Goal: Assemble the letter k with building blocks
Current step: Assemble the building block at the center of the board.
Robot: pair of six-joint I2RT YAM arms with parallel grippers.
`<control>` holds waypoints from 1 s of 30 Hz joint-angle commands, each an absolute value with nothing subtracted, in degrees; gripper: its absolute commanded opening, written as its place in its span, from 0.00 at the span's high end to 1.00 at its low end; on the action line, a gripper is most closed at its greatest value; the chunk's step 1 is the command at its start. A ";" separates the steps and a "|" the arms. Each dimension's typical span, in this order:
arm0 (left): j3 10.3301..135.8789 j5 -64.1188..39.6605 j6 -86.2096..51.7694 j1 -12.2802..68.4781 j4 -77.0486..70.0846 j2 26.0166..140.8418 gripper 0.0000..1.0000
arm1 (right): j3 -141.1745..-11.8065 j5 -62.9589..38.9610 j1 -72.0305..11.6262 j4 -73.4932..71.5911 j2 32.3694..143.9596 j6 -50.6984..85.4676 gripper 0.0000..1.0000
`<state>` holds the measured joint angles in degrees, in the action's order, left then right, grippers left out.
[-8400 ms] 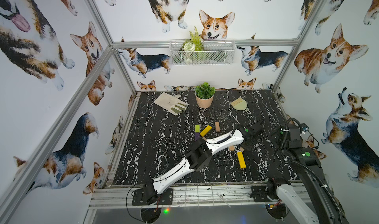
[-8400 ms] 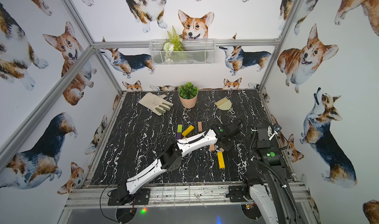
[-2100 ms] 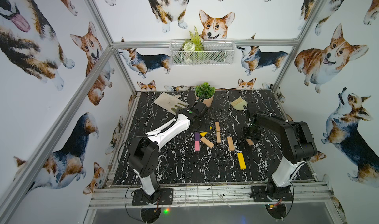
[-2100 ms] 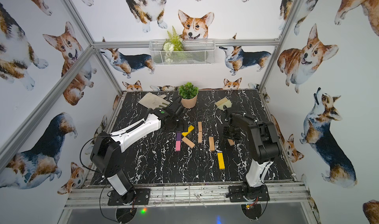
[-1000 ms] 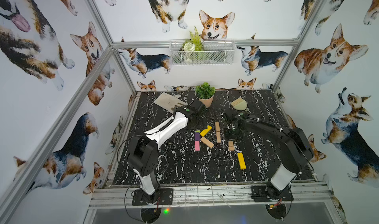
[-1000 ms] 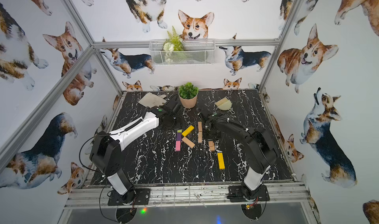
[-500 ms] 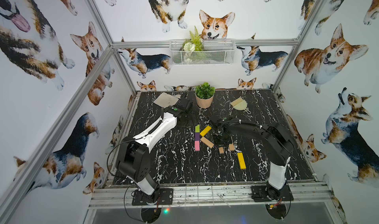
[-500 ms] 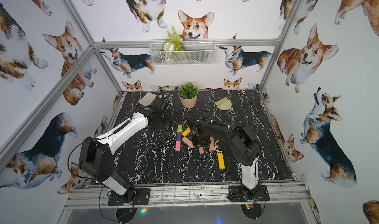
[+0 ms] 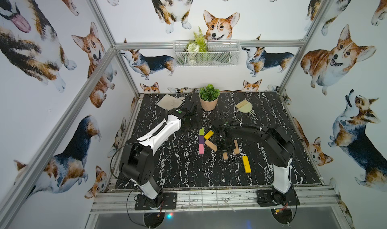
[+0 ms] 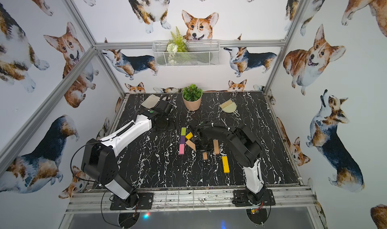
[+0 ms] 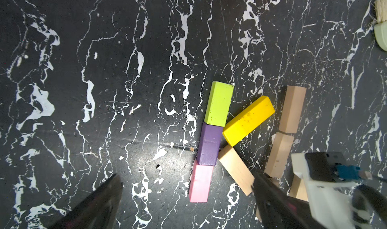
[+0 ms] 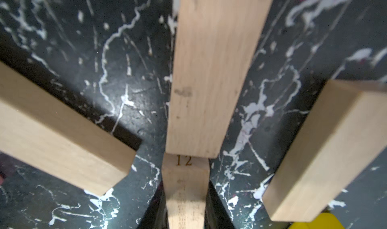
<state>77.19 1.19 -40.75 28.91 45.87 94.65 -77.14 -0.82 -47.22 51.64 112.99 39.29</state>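
Note:
Green (image 9: 201,131), purple (image 9: 201,139) and pink (image 9: 201,149) building blocks lie end to end in a column. A yellow block (image 9: 208,134) and a tan block (image 9: 210,145) slant off its right side. My right gripper (image 9: 224,151) is shut on a tan block (image 12: 185,188) marked 12, low between the slanted tan block and another tan one (image 9: 236,146). Its far end meets a further tan block (image 12: 211,70). A second yellow block (image 9: 246,164) lies nearer the front. My left gripper (image 11: 187,178) hangs open and empty, high above the column's left side.
A potted plant (image 9: 208,100) stands at the back middle. A hand brush with a pale green dustpan (image 9: 244,108) lies at the back right. A pale work glove (image 9: 170,101) sits at the back left, partly under my left arm. A wire basket (image 9: 206,54) hangs on the back wall.
My right gripper has carried its tan block forward and leftward, down among the other tan blocks. My left arm has drawn back to the left, away from the column.

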 commanded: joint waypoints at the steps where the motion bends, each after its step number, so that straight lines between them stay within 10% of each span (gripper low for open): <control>1: 76.82 0.97 -41.66 28.80 45.48 94.66 0.00 | -77.12 0.75 -47.24 49.92 114.50 40.70 0.76; 24: 76.29 -0.09 -42.27 28.94 44.65 94.70 0.00 | -78.40 1.75 -46.09 49.31 115.84 41.57 0.67; 30: 76.33 -0.11 -42.29 28.93 44.56 94.68 0.00 | -77.89 2.10 -45.99 49.00 115.40 42.01 0.78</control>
